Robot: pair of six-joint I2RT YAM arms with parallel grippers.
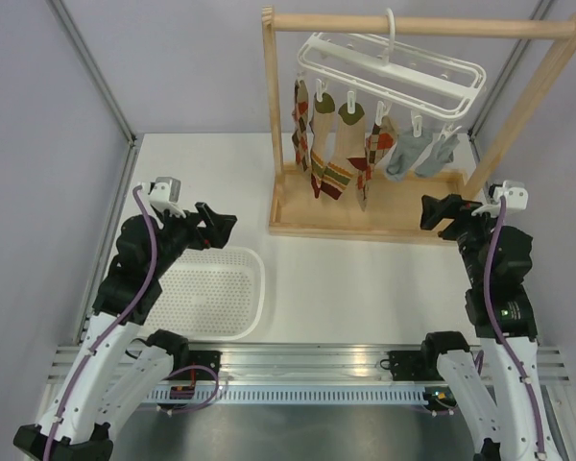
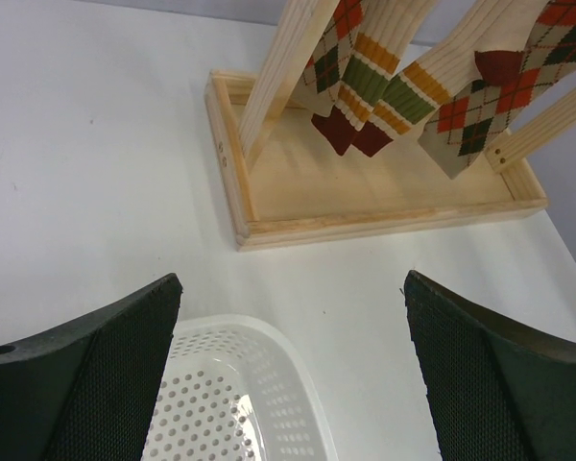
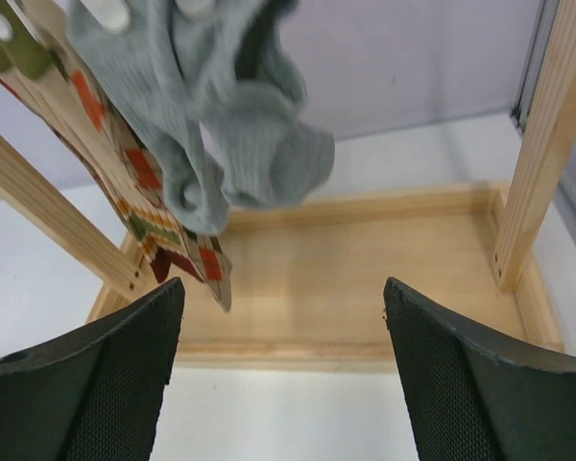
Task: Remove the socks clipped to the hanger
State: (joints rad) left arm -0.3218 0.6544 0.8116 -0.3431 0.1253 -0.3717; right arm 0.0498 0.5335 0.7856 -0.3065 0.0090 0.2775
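White counter [image 1: 365, 279] between grey walls carries a wooden rack [image 1: 422, 26] at the upper right of the overhead view. The hanger [image 1: 394, 67] hooks over the rack's top rail. All the socks [image 1: 331, 178] are on it, each pinched by a white clip [image 1: 350, 101] and hanging straight down, long axis vertical, toes just above the rack's tray [image 1: 365, 229]. Patterned ones fill the left and middle of the row, and the grey pair [image 1: 408, 158] hangs at its right end. None looks removed, so I judge the task to be at its start.

Left fingers [image 1: 216, 226] are spread wide and empty, left of centre, over the upper edge of the basket [image 1: 254, 288]. In their own view the patterned toes sit at the top of the frame, beyond the tray's near corner and well apart from them. Right fingers [image 1: 440, 211] are also wide and empty, right of centre, just beside the tray's right end. In their view the grey pair hangs near, at the upper left, ahead and above.

The right arm is the nearer to a sock: the grey pair lies up and to the left of it in the overhead view. A pull would likely run downward along the sock, away from its clip.
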